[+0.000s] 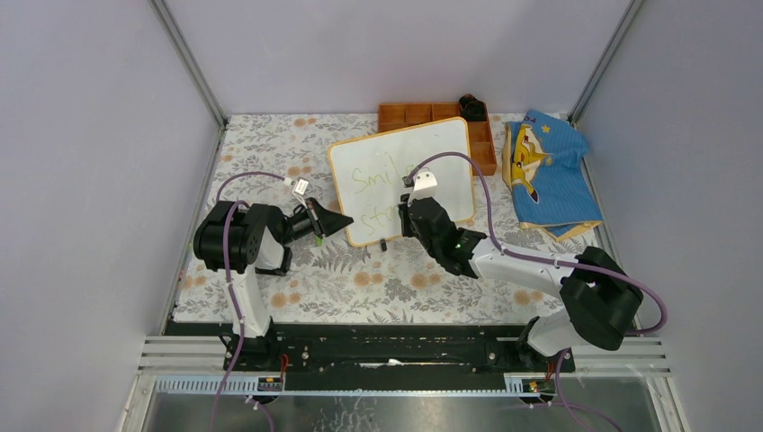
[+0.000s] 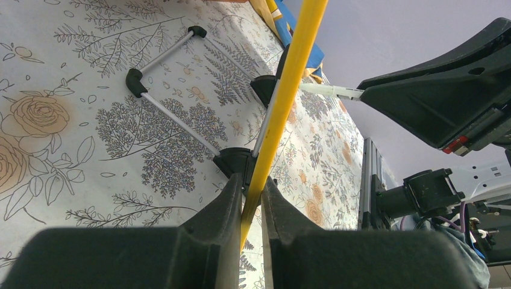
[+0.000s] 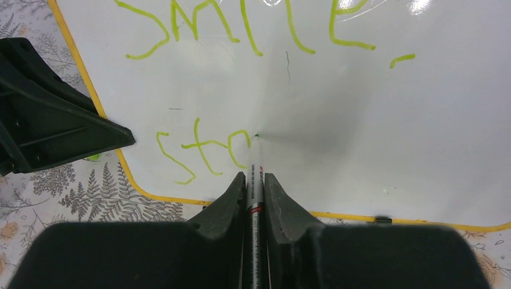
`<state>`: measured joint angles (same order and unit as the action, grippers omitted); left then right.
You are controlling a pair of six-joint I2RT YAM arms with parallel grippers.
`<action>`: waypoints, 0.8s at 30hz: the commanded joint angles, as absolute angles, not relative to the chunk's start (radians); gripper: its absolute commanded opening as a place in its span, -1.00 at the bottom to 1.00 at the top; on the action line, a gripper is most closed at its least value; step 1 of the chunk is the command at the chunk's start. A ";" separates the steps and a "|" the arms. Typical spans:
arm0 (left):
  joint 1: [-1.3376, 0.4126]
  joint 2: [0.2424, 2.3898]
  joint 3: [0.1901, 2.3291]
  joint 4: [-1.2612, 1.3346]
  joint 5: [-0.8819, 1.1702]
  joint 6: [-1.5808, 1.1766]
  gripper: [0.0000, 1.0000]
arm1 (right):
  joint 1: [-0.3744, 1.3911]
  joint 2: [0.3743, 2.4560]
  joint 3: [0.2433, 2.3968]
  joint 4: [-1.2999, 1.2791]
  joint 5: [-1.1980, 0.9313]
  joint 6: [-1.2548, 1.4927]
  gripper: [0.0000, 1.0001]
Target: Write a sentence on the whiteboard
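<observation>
On the desk, your right jaws are pinching the marker, tip touching the whiteboard straight ahead, just right of "sto" in the sentence; your left jaws are clamping its frame.

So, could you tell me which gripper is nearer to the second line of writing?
Right. The right gripper holds the marker with its tip at the second line's end; the left gripper clamps the whiteboard edge beside it.
</observation>
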<state>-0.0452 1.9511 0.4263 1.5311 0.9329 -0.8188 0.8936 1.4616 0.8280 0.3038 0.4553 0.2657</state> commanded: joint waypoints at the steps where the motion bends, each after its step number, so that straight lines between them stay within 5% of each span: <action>1: -0.049 1.963 0.431 1.443 0.892 -0.790 -1.00 | 0.881 1.468 0.845 0.336 0.474 0.263 -1.00; 24: -0.051 1.960 0.430 1.442 0.891 -0.788 -1.00 | 0.881 1.353 0.779 0.315 0.464 0.307 -1.00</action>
